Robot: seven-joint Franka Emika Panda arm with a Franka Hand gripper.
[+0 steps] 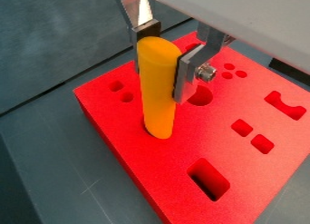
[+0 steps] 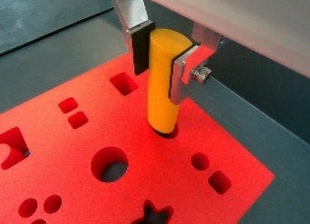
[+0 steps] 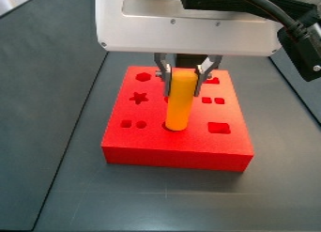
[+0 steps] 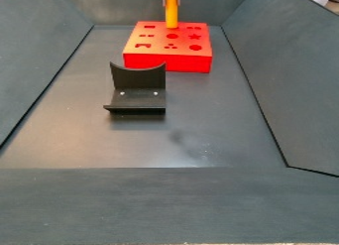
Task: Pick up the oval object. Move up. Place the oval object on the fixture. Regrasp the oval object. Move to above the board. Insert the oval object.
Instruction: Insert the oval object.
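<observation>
The oval object (image 1: 158, 87), a smooth orange-yellow peg with rounded ends, stands upright between the two fingers of the gripper (image 1: 168, 57), which is clamped on its upper part: in both wrist views a silver plate with a dark pad (image 2: 140, 44) presses one flank of the peg near its top, and the opposite finger (image 1: 190, 69), with its screw head showing, presses the other flank. Below the gripper the peg's lower end is over a dark hole in the top of the board (image 1: 133, 173); in a wrist view the foot (image 2: 162, 128) partly covers that hole, which shows only past one side of it. In a side view (image 3: 181, 100) the peg stands clear above the red surface, directly under the white wrist housing (image 3: 189, 24). Around the peg the board carries other cutouts: a star (image 3: 139, 98) to one side, small squares (image 3: 216, 100) on the other, a larger rectangle (image 3: 220, 128) nearer the board's edge, and a round hole (image 2: 109, 164) close by. Well apart from the gripper, nearer the camera in a side view, the fixture (image 4: 137, 87) stands on the dark floor (image 4: 172, 140), apart from the board (image 4: 169, 53) and bearing nothing.
</observation>
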